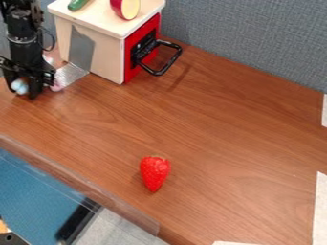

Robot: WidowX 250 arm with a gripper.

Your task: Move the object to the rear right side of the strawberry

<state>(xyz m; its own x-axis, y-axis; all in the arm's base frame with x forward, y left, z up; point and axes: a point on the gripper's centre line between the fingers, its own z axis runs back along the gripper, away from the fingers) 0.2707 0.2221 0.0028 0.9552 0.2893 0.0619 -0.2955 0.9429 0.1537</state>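
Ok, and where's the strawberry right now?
In the camera view, the strawberry lies on the wooden table just below the middle of the picture, near the table's lower left edge.

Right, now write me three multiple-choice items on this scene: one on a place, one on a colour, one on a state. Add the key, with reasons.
1. Where is the strawberry?
A. On top of the wooden box
B. On the wooden table
C. Inside the gripper

2. What colour is the face of the wooden box that bears the black handle?
A. Green
B. White
C. Red

3. In what state is the red-skinned fruit on top of the box?
A. Cut, with pale flesh bared
B. Whole, with skin all round
C. Wrapped in foil

Key:
1. B: it lies on the bare wood surface, well away from both box and gripper.
2. C: the panel behind the handle is red around a black middle.
3. A: a flat, pale yellow face shows beside the red skin.
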